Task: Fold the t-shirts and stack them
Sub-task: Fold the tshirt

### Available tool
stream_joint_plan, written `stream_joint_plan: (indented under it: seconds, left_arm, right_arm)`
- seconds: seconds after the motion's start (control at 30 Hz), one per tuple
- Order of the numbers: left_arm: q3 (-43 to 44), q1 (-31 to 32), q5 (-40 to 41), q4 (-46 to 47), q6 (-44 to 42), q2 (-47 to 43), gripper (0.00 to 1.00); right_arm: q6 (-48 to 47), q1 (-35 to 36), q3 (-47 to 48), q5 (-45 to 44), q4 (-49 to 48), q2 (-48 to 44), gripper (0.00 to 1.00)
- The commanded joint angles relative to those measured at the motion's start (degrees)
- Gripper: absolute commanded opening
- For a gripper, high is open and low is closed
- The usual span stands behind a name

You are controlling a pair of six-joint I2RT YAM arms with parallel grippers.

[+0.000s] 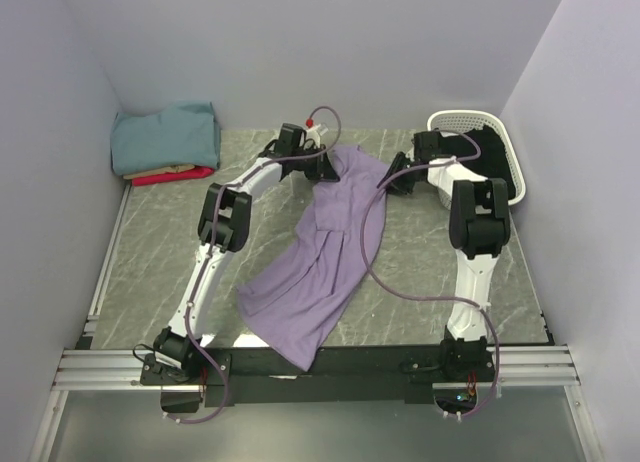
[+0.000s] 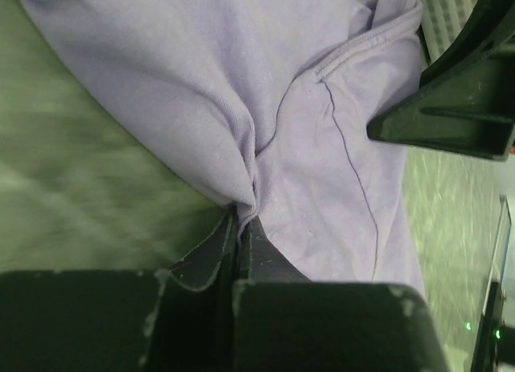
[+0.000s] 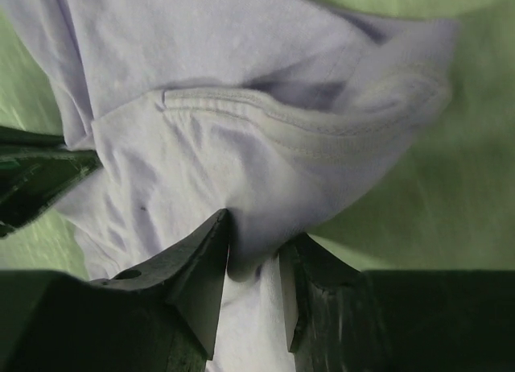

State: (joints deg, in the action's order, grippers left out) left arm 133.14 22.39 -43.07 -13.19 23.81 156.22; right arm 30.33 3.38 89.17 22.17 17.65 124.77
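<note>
Left hand (image 2: 244, 219): jaws pressed together, pinching a pucker at the edge of the lavender t-shirt (image 2: 241, 90); the cloth fans out from the pinch. Right hand (image 3: 256, 237): jaws part-way apart with a thick fold of the same shirt between them, just below the ribbed collar seam (image 3: 322, 134). The pads bear on the cloth.

Both hands sit at the far end of the shirt, one on each side of it. From there the shirt runs as a crumpled, half-gathered band across the counter (image 1: 150, 252) to the near edge, where its wide end overlaps the black base rail (image 1: 400, 360). The long axis lies on a diagonal: far end right of centre, near end left of centre. The collar end points away from the arm bases.

Step in hand, as judged: taking hold of the collar end to spread the shirt. No fold is made yet. The next move likely calls for both hands to open and let go of the cloth.

The folded stack, teal t-shirt (image 1: 165, 137) over tan t-shirt (image 1: 160, 170) over red t-shirt (image 1: 180, 177), lies in the far-left corner, well apart. A white basket (image 1: 490, 142) stands far right.
</note>
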Motion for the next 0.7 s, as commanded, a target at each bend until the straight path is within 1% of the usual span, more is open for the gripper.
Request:
stream_joint_plan:
  seconds: [0.0, 0.07, 0.1, 0.17, 0.2, 0.3, 0.37, 0.4, 0.43, 0.47, 0.5, 0.53, 0.57, 0.6, 0.63, 0.67]
  left_arm:
    - [-1.57, -3.93, 5.71, 4.93, 3.69, -1.71, 0.01]
    - [-1.83, -5.95, 7.2, 5.98, 4.66, -2.58, 0.01]
    - [-2.27, -6.65, 7.64, 6.42, 5.19, -2.85, 0.01]
    - [-2.97, -8.94, 8.17, 8.26, 6.76, -3.99, 0.01]
    - [-3.67, -9.73, 8.35, 8.96, 7.29, -4.34, 0.01]
    - [-2.8, -12.45, 9.49, 9.41, 7.74, -4.87, 0.01]
    - [-2.89, -14.3, 9.67, 10.46, 8.44, -5.22, 0.01]
    - [-2.97, -14.92, 9.06, 11.25, 8.88, -5.31, 0.01]
    - [-2.89, -16.05, 8.79, 11.78, 9.14, -5.31, 0.02]
    - [-2.54, -16.59, 8.62, 11.96, 10.1, -5.05, 0.34]
    - [-2.36, -17.11, 7.83, 11.96, 10.37, -4.96, 0.59]
    - [-2.45, -17.9, 6.0, 11.79, 10.46, -5.05, 0.77]
    - [-5.58, -18.08, 5.63, 12.31, 10.81, -6.79, 0.99]
    - [-7.7, -18.17, 5.37, 14.66, 10.47, -8.29, 0.99]
    - [-9.81, -18.17, 5.8, 15.21, 10.03, -9.96, 0.99]
    - [-14.09, -18.09, 6.24, 15.65, 9.07, -13.8, 1.0]
  right_arm:
    - [-2.55, 0.58, 15.02, 4.09, 4.93, 7.56, 0.38]
    - [-1.94, 0.66, 20.41, 5.42, 7.65, 10.74, 0.38]
    - [-2.02, 0.84, 25.65, 6.38, 8.18, 13.72, 0.38]
    - [-1.68, 1.02, 32.0, 7.0, 11.77, 17.07, 0.38]
    - [-1.07, 1.1, 37.87, 7.35, 12.4, 20.04, 0.39]
    - [1.39, 1.11, 46.33, 9.29, 12.94, 24.62, 0.39]
    - [3.93, 1.19, 47.94, 10.95, 9.97, 25.96, 0.39]
    - [4.56, 1.19, 48.99, 11.74, 8.99, 26.75, 0.43]
    - [4.91, 1.19, 48.82, 12.36, 8.02, 26.75, 0.63]
    - [5.0, 1.19, 48.13, 13.15, 5.93, 26.32, 0.69]
    - [4.83, 1.19, 44.9, 13.25, 4.43, 24.23, 0.71]
    - [4.39, 1.37, 42.34, 13.16, 3.02, 22.55, 0.74]
    - [3.35, 1.46, 39.62, 12.98, 0.39, 20.79, 0.75]
    - [2.81, 1.54, 34.81, 13.16, -0.24, 17.21, 0.76]
    - [2.29, 1.63, 32.32, 13.59, -0.86, 15.17, 0.76]
    - [0.98, 1.98, 29.78, 13.86, -2.25, 13.15, 0.76]
